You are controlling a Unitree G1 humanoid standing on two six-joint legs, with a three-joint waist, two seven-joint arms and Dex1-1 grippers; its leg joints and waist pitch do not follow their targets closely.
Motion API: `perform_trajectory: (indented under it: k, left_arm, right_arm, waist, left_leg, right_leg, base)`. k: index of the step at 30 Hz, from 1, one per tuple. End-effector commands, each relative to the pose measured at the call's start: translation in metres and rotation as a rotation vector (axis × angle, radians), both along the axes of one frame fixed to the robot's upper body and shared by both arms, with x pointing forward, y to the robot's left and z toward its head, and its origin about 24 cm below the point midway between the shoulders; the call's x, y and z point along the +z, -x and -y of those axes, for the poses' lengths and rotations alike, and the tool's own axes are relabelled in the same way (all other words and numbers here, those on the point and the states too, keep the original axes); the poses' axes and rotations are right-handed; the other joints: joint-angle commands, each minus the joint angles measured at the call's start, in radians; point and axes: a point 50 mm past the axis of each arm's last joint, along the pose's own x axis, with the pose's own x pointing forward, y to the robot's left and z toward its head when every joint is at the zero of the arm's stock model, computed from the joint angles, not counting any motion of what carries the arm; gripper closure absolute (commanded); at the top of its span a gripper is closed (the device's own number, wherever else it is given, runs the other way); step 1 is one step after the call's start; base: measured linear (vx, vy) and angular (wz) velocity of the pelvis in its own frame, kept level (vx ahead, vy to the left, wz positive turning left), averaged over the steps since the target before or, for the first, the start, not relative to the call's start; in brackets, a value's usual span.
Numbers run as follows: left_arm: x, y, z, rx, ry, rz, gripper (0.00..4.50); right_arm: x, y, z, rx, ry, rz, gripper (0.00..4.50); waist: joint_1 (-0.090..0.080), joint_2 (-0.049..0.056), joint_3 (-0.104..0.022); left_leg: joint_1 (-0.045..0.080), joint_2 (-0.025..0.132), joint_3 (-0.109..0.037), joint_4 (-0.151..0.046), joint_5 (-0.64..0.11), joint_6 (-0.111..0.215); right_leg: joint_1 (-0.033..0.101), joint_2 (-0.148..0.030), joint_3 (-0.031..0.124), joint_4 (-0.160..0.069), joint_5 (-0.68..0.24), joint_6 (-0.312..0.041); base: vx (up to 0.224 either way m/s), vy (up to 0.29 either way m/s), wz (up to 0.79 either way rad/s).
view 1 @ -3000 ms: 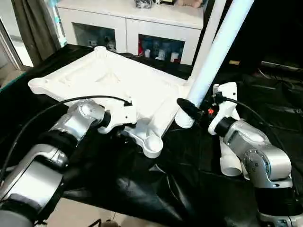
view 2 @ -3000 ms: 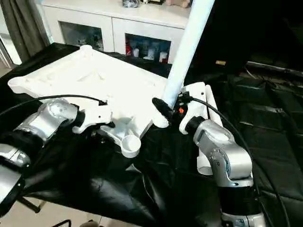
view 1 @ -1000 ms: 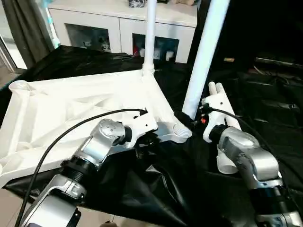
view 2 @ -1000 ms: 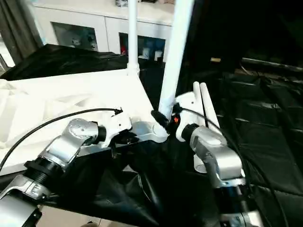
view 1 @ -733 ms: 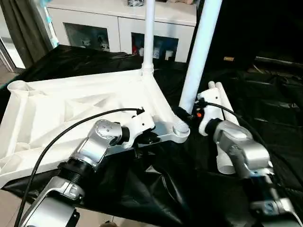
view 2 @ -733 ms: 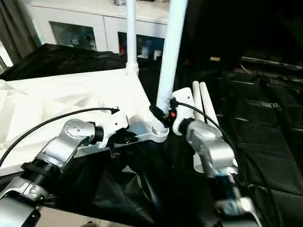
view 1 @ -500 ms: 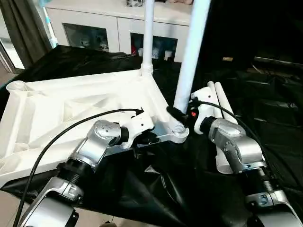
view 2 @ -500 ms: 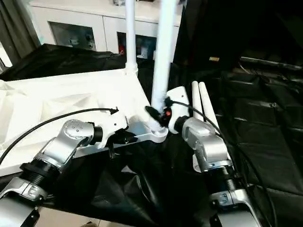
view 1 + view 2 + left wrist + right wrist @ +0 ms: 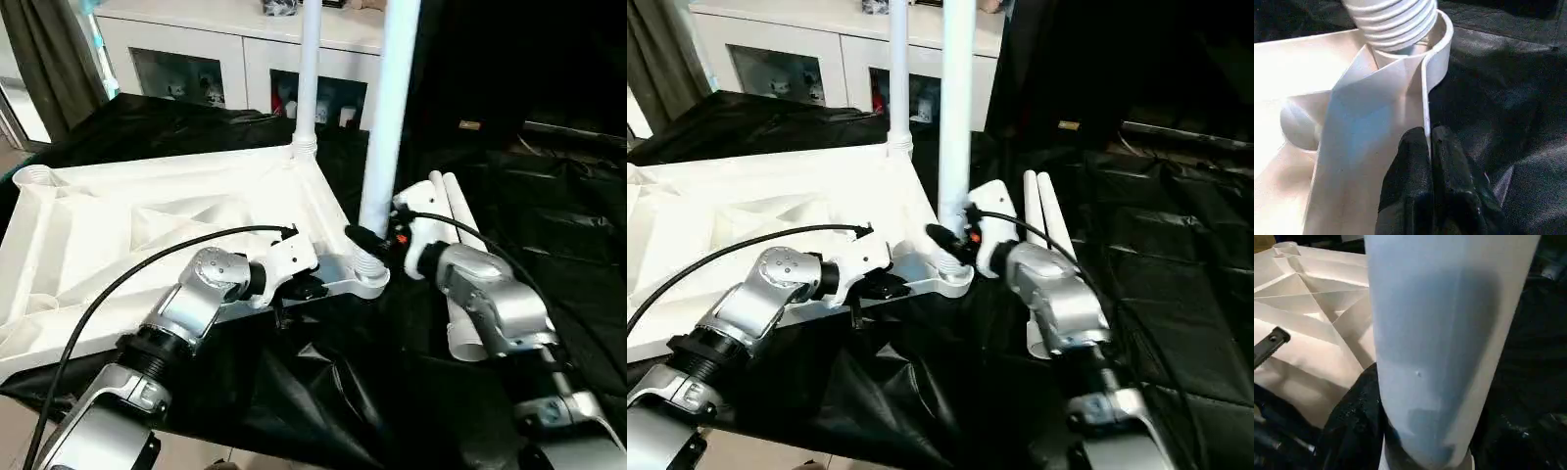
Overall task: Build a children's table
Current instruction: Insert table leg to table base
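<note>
The children's table's white tabletop (image 9: 147, 220) lies ribbed side up on black sheeting. One leg (image 9: 310, 69) stands upright in its far corner socket. My right gripper (image 9: 368, 241) is shut on a second leg (image 9: 384, 117), held upright with its threaded end (image 9: 1393, 19) sitting in the near right corner socket (image 9: 369, 279). In the right wrist view, black fingers (image 9: 1354, 426) wrap that leg (image 9: 1444, 333). My left gripper (image 9: 1427, 142) is shut on the tabletop's thin rim wall just beside that socket (image 9: 1442, 44). Two more legs (image 9: 458, 264) lie flat by my right forearm.
The big table's black sheeting (image 9: 333, 392) bunches in folds along the front edge. A white cabinet (image 9: 196, 49) with glass doors stands behind the table. A dark curtain (image 9: 49, 59) hangs at the far left.
The leg in my right gripper has swung from leaning right to upright, and its threaded end has moved onto the near corner socket. My left gripper has kept its hold on the rim.
</note>
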Motion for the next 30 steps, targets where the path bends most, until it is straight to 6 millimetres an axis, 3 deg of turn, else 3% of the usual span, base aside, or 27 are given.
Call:
perform_trajectory:
  k: [1, 2, 11, 17, 24, 29, 30]
  left_arm:
    - [-0.011, 0.001, -0.009, 0.013, -0.079, -0.043, 4.5]
    - [-0.011, 0.001, -0.009, 0.012, -0.079, -0.043, 4.5]
    - [-0.01, 0.0, -0.009, -0.003, -0.081, -0.045, 4.5]
    - [-0.009, 0.0, -0.01, -0.009, -0.082, -0.045, 4.5]
    - [-0.008, 0.0, -0.012, -0.012, -0.081, -0.044, 4.5]
    - [-0.006, -0.002, -0.014, -0.009, -0.088, -0.037, 4.5]
    - [-0.006, -0.002, -0.014, -0.01, -0.09, -0.035, 4.5]
  right_arm:
    - [-0.003, 0.004, 0.006, -0.003, 0.01, -0.024, 2.62]
    - [-0.003, 0.005, 0.006, -0.002, 0.011, -0.024, 2.62]
    - [-0.002, 0.004, 0.003, -0.01, -0.028, -0.043, 2.62]
    - [-0.006, -0.004, 0.002, -0.058, -0.126, -0.067, 2.62]
    - [-0.01, -0.004, 0.007, -0.1, -0.247, -0.113, 2.62]
    - [-0.032, 0.007, 0.021, -0.168, -0.337, -0.177, 2.62]
    - [-0.036, 0.01, 0.022, -0.174, -0.343, -0.185, 2.62]
  waist:
    - [0.003, 0.004, -0.062]
    - [0.003, 0.008, -0.062]
    - [0.003, 0.008, -0.063]
    - [0.002, 0.016, -0.063]
    - [0.001, 0.014, -0.061]
    - [0.008, 0.025, -0.065]
    - [0.007, 0.022, -0.064]
  left_leg:
    - [-0.001, -0.007, 0.014, -0.071, -0.275, -0.002]
    - [0.0, -0.007, 0.013, -0.071, -0.282, -0.003]
    - [0.0, -0.006, 0.011, -0.072, -0.287, -0.006]
    - [0.003, -0.004, 0.01, -0.074, -0.309, -0.012]
    - [0.002, -0.005, 0.009, -0.076, -0.32, -0.012]
    - [0.004, -0.004, 0.009, -0.076, -0.314, -0.013]
    - [0.001, -0.004, 0.011, -0.076, -0.312, -0.011]
  right_leg:
    - [0.053, -0.06, 0.037, -0.09, -0.399, -0.114]
    - [0.052, -0.061, 0.037, -0.092, -0.404, -0.113]
    - [0.053, -0.06, 0.037, -0.089, -0.384, -0.124]
    - [0.05, -0.062, 0.037, -0.088, -0.379, -0.141]
    - [0.051, -0.063, 0.035, -0.093, -0.41, -0.131]
    - [0.052, -0.064, 0.036, -0.088, -0.361, -0.15]
    - [0.053, -0.063, 0.037, -0.09, -0.355, -0.15]
  base:
    - [0.0, 0.0, 0.0]
    - [0.0, 0.0, 0.0]
    - [0.0, 0.0, 0.0]
    - [0.0, 0.0, 0.0]
    - [0.0, 0.0, 0.0]
    - [0.0, 0.0, 0.0]
    - [0.0, 0.0, 0.0]
